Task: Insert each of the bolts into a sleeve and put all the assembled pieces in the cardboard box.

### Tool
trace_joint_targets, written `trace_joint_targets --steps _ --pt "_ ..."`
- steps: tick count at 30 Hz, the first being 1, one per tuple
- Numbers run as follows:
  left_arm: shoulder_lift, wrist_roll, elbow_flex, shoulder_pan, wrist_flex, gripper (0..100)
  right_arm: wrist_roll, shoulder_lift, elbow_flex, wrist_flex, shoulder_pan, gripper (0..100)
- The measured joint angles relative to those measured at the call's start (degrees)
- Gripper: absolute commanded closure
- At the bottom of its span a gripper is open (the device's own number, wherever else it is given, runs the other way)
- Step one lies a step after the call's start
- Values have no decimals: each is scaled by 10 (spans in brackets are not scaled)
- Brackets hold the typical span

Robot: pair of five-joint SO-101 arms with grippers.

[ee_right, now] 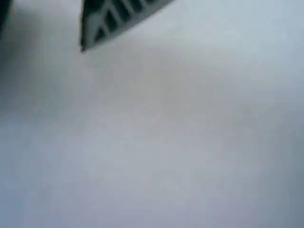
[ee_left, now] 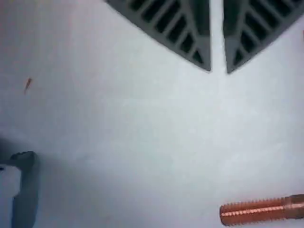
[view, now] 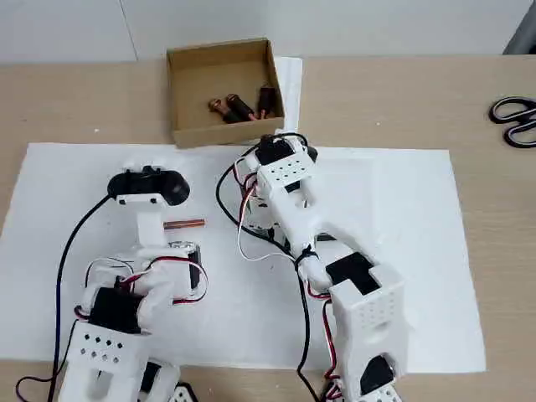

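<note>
the left gripper (ee_left: 218, 70) hangs over the white paper sheet (view: 402, 218), its dark ribbed fingers (ee_left: 185, 33) drawn almost together, a thin slit between them and nothing held. just beside it on the sheet lies a copper-coloured threaded metal bolt (view: 184, 224). farther on, the right gripper (view: 276, 152) sits near the open brown cardboard box (view: 219, 132); clenched or released, i cannot tell. in the box lie dark sleeves with copper bolts (view: 241, 109). black-handled scissors (view: 515, 121) rest on the wooden table (view: 402, 92).
</note>
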Motion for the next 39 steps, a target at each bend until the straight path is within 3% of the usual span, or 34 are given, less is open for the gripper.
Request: trace_joint_targets --steps 13,20,39 --pt "0 0 0 0 0 994 12 25 -1 -37 5 740" --pt "0 0 0 0 0 994 12 24 0 -36 11 994" --pt "0 0 0 0 0 994 39 23 0 -27 13 995"
